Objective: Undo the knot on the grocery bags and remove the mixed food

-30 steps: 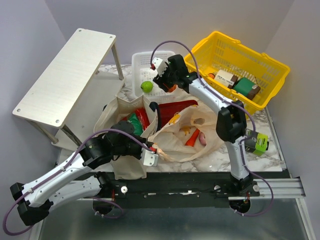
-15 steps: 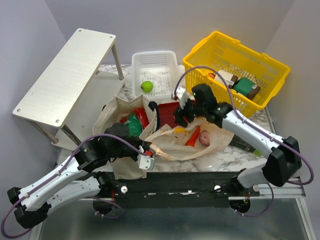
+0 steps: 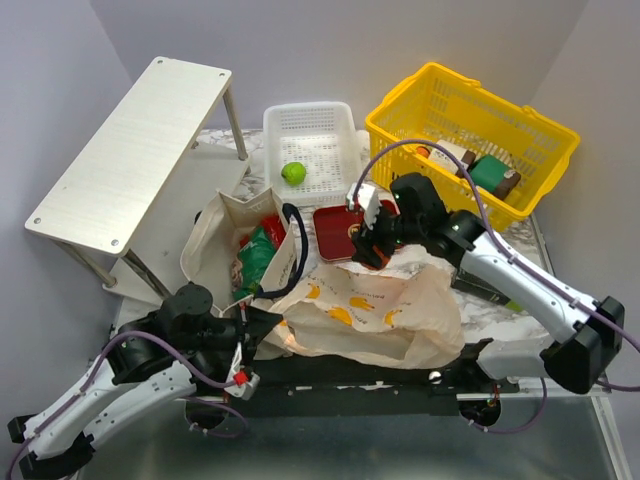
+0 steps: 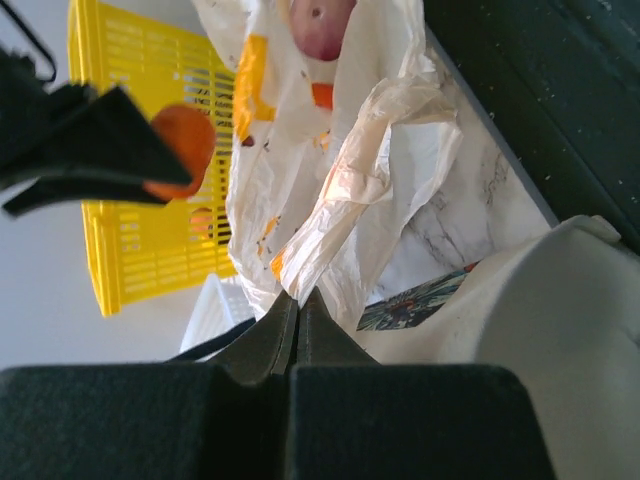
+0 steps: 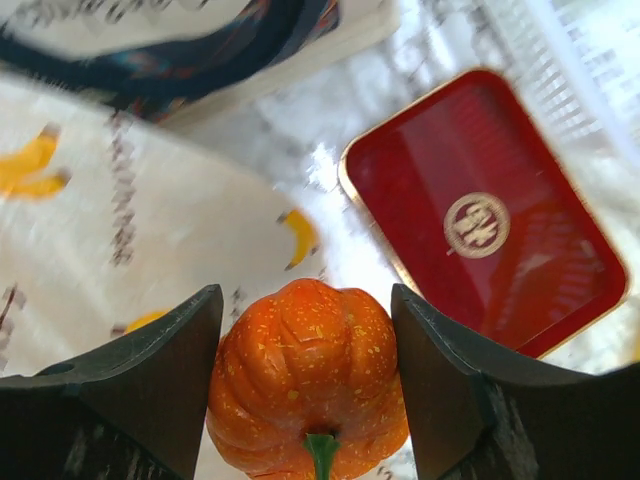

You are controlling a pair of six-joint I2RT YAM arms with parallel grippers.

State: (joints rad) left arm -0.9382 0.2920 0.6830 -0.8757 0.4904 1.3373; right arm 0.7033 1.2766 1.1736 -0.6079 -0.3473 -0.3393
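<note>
My left gripper point(image 3: 258, 328) is shut on a twisted, bunched edge of the peach-cream plastic bag point(image 3: 375, 315); the pinched jaws point(image 4: 297, 296) show in the left wrist view. I cannot tell whether the knot is tied. A purple onion point(image 4: 320, 25) and a carrot point(image 4: 322, 95) show through the bag. My right gripper point(image 3: 372, 243) is shut on a small orange point(image 5: 310, 380) pumpkin, held above the bag's far edge. The canvas tote point(image 3: 215, 235) stands open at the left with a green snack bag point(image 3: 255, 255) and a red packet point(image 3: 270, 225) inside. A green apple point(image 3: 293, 172) lies in the white basket point(image 3: 330, 125).
A red tin point(image 3: 333, 228) lies flat between the tote and my right gripper. The yellow basket point(image 3: 470, 110) with boxes stands at the back right. A white shelf point(image 3: 130, 140) fills the back left. The right arm reaches across the table's right side.
My left arm has drawn back toward the near edge, pulling the plastic bag out flat. My right gripper came from the white basket to the bag and now holds the pumpkin.
</note>
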